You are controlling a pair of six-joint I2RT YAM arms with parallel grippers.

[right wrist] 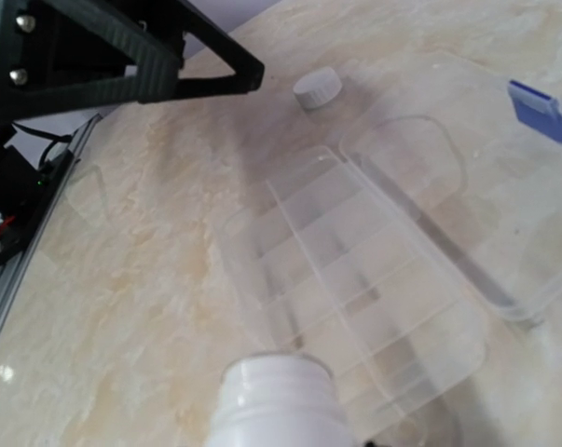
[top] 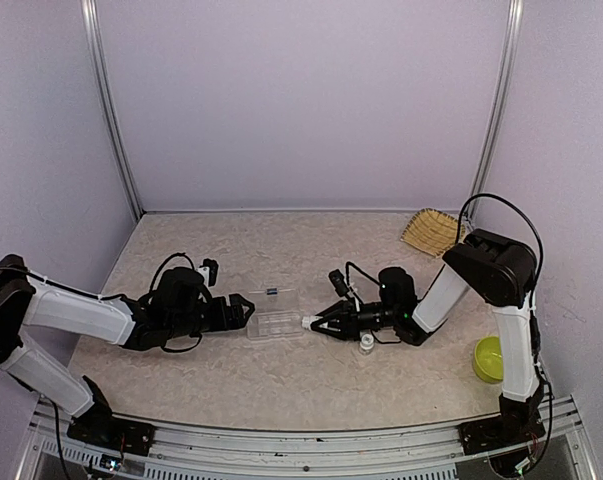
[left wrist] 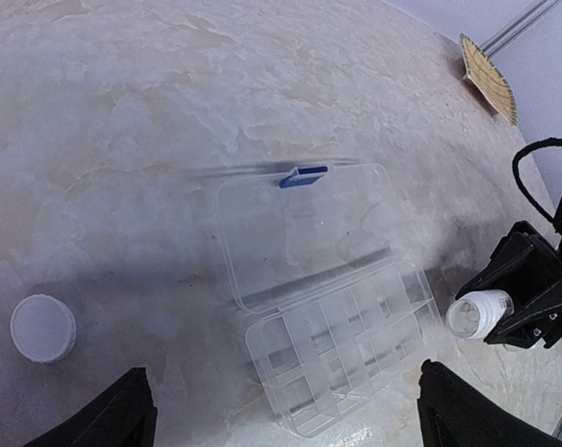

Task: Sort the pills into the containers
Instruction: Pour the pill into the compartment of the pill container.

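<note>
The container [top: 277, 322] is a clear compartment box lying open on the table between the two arms. Its lid [left wrist: 299, 233], with a blue latch [left wrist: 304, 175], is folded back on the far side. My left gripper [top: 247, 310] hovers at the box's left end, open wide, and its fingertips [left wrist: 122, 414] frame the compartments [left wrist: 341, 354]. My right gripper [top: 323, 322] is shut on a white uncapped bottle [top: 308, 322], which is tipped sideways with its mouth [left wrist: 472, 315] at the box's right end. In the right wrist view the bottle [right wrist: 276, 400] hangs over the compartments [right wrist: 355, 289]. The pills are hidden.
A white cap [left wrist: 43, 328] lies on the table left of the box, under my left gripper [right wrist: 122, 56]. A small white round object [top: 366, 345] sits by the right gripper. A lime-green bowl [top: 488, 358] stands near right and a woven basket [top: 431, 230] far right.
</note>
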